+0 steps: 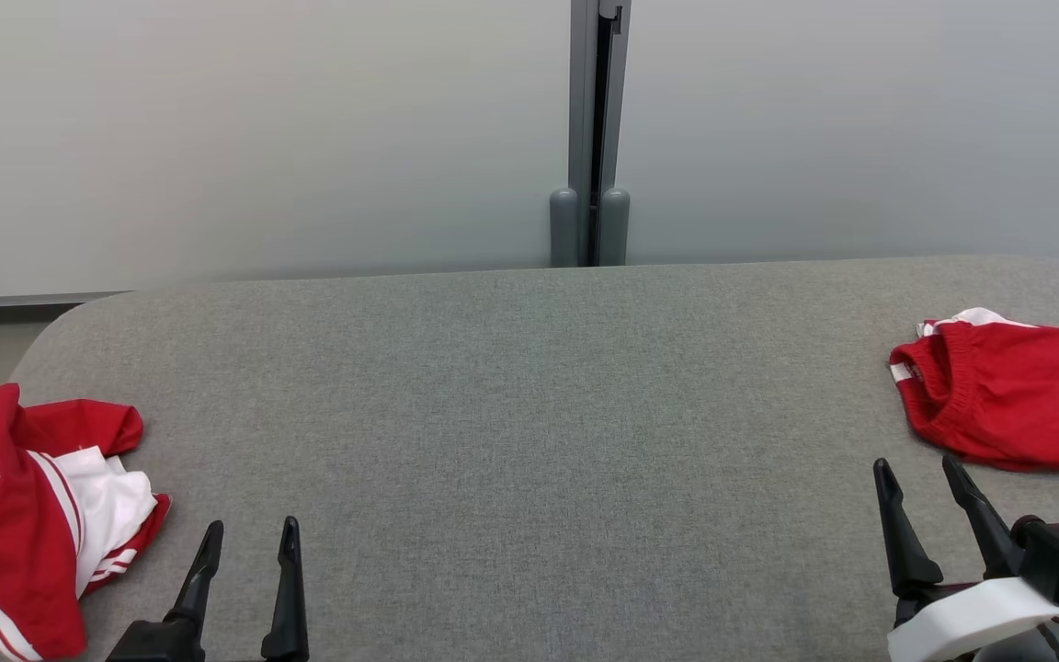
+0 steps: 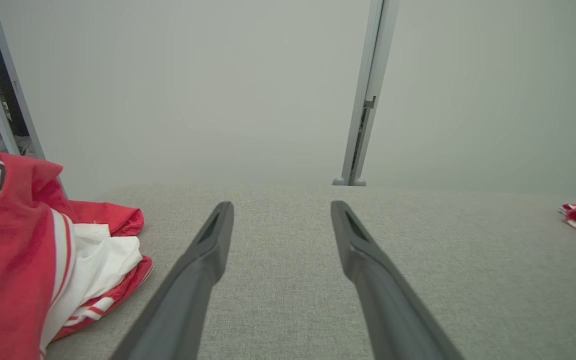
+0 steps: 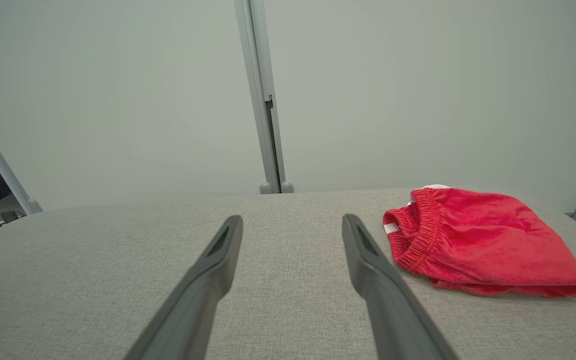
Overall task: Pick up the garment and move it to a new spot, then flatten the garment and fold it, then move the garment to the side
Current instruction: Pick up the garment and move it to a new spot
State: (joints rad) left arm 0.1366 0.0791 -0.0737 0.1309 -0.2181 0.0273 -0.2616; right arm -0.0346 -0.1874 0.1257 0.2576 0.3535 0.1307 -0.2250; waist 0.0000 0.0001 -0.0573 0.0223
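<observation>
The garment (image 1: 24,515), a red jersey with white sleeve cloth, striped trim and black white-outlined lettering, lies crumpled at the table's front left corner; in the left wrist view the garment (image 2: 28,250) bulks at the left. My left gripper (image 1: 251,541) stands open just right of it, nothing between its fingers, and shows open over bare table (image 2: 282,210). My right gripper (image 1: 917,473) is open near the front right, also empty, its fingers (image 3: 218,250) spread above the table in the right wrist view.
A small red cloth bundle (image 1: 1007,395) with an elastic band and white trim lies at the table's right edge, close beyond my right gripper; it shows too in the right wrist view (image 3: 478,240). The grey fabric table (image 1: 529,414) ends at pale wall panels with a grey post (image 1: 589,138).
</observation>
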